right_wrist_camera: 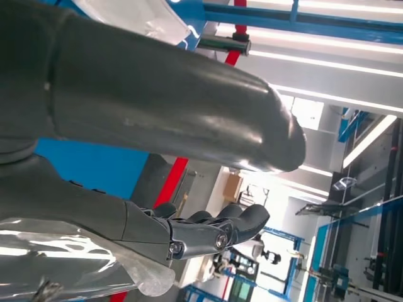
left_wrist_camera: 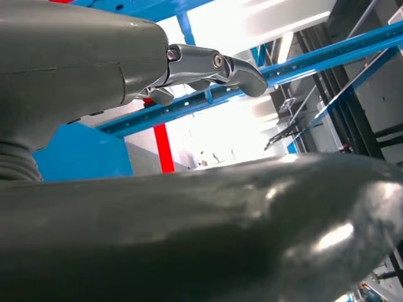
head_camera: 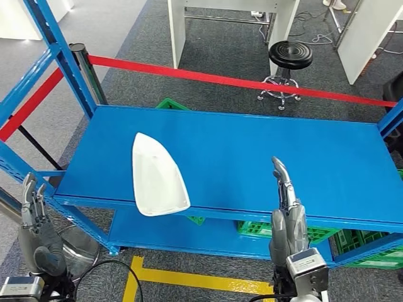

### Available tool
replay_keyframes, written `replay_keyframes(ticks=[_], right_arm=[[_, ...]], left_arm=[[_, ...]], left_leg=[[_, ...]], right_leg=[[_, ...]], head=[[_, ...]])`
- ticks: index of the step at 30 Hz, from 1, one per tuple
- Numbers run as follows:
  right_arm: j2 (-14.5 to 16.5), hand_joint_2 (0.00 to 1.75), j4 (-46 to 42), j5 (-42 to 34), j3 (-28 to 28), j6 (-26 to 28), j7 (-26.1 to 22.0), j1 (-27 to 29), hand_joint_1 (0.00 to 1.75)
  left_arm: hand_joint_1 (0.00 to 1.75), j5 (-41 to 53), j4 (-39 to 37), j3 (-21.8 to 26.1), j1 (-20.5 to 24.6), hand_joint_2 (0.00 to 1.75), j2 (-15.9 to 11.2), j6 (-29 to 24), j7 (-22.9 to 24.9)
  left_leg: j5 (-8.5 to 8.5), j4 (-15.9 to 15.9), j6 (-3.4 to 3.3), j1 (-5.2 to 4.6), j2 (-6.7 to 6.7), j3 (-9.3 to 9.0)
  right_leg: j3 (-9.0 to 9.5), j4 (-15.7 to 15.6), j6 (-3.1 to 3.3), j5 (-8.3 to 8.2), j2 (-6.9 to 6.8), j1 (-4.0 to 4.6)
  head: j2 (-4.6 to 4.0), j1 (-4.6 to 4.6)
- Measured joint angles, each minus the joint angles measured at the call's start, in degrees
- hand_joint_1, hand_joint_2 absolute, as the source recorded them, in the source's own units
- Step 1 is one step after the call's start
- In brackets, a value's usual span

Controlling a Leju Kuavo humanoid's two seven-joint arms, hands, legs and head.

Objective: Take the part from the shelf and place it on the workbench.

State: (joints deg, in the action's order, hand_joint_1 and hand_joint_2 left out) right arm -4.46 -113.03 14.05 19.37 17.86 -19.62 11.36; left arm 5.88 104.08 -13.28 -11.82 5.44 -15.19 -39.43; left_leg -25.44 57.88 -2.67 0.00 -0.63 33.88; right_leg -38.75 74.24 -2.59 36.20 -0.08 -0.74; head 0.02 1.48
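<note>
The white part (head_camera: 157,179) is seen lying on the blue shelf (head_camera: 266,157), its near end overhanging the front edge. The reach is judged barely begun: left hand (head_camera: 37,229) and right hand (head_camera: 287,217) are raised, fingers extended, nothing gripped. Both must be brought around the part.

- The blue shelf (head_camera: 266,151) deck is lying bare around the white part (head_camera: 157,179), giving open room on every side of it.
- The right hand (head_camera: 287,217) is hovering at the front edge, well apart from the part.
- The slanted blue upright (head_camera: 62,56) is closing off the left end, near the left hand (head_camera: 35,229).
</note>
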Motion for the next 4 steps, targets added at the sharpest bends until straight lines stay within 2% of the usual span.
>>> replay_keyframes(ticks=[1,3,4], right_arm=[[0.00,0.00,0.01,-0.23,0.00,-0.05,0.00,-0.01,0.00],[0.00,0.00,0.01,-0.42,0.01,-0.10,-0.03,-0.05,0.00],[0.00,0.00,0.01,-0.44,0.01,-0.11,-0.03,-0.05,0.00]], left_arm=[[0.00,0.00,0.00,0.01,0.00,0.00,0.00,0.00,0.00],[0.00,0.00,0.00,0.03,0.01,0.00,0.00,-0.01,0.00],[0.00,0.00,0.00,0.04,0.02,0.00,0.00,-0.01,0.00]], left_leg=[[-0.06,0.02,0.06,0.01,-0.37,-0.14],[-0.31,0.18,0.38,-0.05,-0.90,-0.40],[-0.39,0.22,0.50,-0.07,-1.01,-0.47]], right_leg=[[0.42,-2.05,0.08,-2.03,0.01,0.00],[3.35,-10.02,0.37,-6.74,0.26,0.00],[4.33,-12.43,0.46,-7.95,0.35,0.00]], head=[[0.00,0.01],[0.00,0.02],[0.00,0.02]])
